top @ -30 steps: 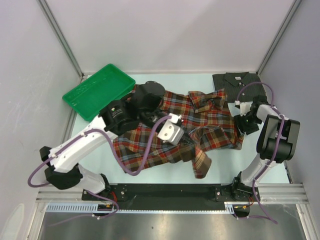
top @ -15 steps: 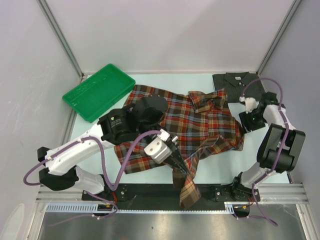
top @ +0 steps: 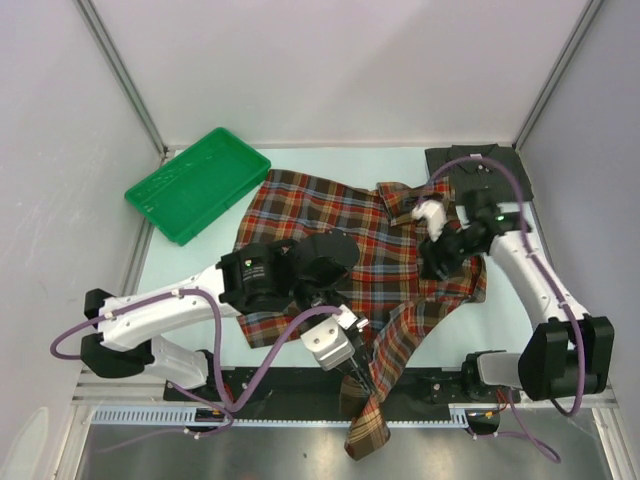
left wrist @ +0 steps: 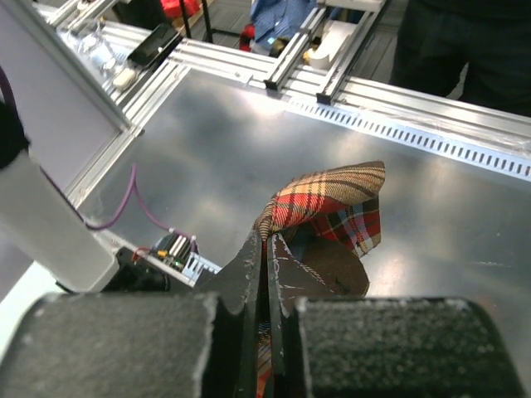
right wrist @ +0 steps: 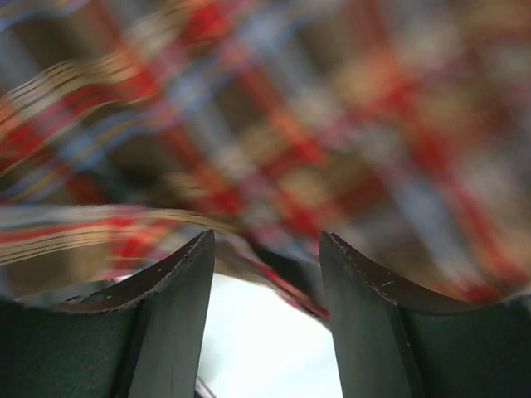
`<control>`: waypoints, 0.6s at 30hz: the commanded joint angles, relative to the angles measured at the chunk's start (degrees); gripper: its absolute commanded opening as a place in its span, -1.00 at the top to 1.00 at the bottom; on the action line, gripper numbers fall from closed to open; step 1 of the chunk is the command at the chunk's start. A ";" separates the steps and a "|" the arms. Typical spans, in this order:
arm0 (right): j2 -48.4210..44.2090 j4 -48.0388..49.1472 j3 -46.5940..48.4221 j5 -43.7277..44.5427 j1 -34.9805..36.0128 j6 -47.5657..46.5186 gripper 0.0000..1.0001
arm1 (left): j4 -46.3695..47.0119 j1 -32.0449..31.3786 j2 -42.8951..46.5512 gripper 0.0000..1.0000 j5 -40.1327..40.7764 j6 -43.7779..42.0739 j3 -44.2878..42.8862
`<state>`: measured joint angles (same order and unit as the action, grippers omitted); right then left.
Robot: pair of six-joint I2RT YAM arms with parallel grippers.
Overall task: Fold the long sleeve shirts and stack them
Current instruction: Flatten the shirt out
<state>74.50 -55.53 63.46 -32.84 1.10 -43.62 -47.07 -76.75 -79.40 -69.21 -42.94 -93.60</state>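
Currently: left gripper (top: 359, 381) — my elbow folded, wrist past the table (top: 190, 272) edge, clamped on plaid shirt (top: 330, 222) sleeve; right gripper (top: 436, 268) — arm outstretched, fingers parted over plaid.

Blurred plaid shirt (right wrist: 274, 108) close ahead, right pincer (right wrist: 265, 242) spread wide before it, pale table (right wrist: 267, 348) below

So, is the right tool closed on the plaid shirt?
No, the right tool is open, its fingers apart over the plaid shirt.
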 commanded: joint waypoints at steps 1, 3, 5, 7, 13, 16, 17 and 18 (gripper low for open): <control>-0.59 4.28 -7.46 -0.38 10.04 3.53 -0.17 | 6.35 0.37 3.36 0.92 1.44 2.67 2.54; 1.95 4.20 -8.96 -0.91 11.37 2.66 -0.16 | 9.96 1.60 6.69 0.90 3.19 6.35 8.33; 3.80 3.33 -9.76 -0.74 12.08 0.73 -0.15 | 16.64 3.27 10.12 0.89 5.74 7.60 16.99; 7.32 2.27 -10.72 -0.21 11.99 -1.02 -0.09 | 19.02 4.41 15.22 0.86 9.78 4.90 22.21; 12.52 -4.50 -9.94 0.06 9.89 -6.57 -0.28 | 17.90 7.92 19.19 0.85 10.77 0.58 29.62; 11.81 -1.26 -10.73 2.68 10.58 -5.78 -0.32 | 17.89 9.86 19.02 0.85 9.54 -0.13 29.88; 12.24 -1.08 -10.38 3.82 11.37 -5.87 -0.29 | 17.98 10.39 18.84 0.85 9.18 -0.04 29.71; 12.51 -1.42 -10.11 4.18 11.46 -6.30 -0.17 | 18.24 11.61 18.66 0.85 8.83 -0.04 29.71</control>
<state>87.57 -56.99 52.84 -30.87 11.49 -47.62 -31.77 -67.83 -60.84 -58.59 -41.01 -64.07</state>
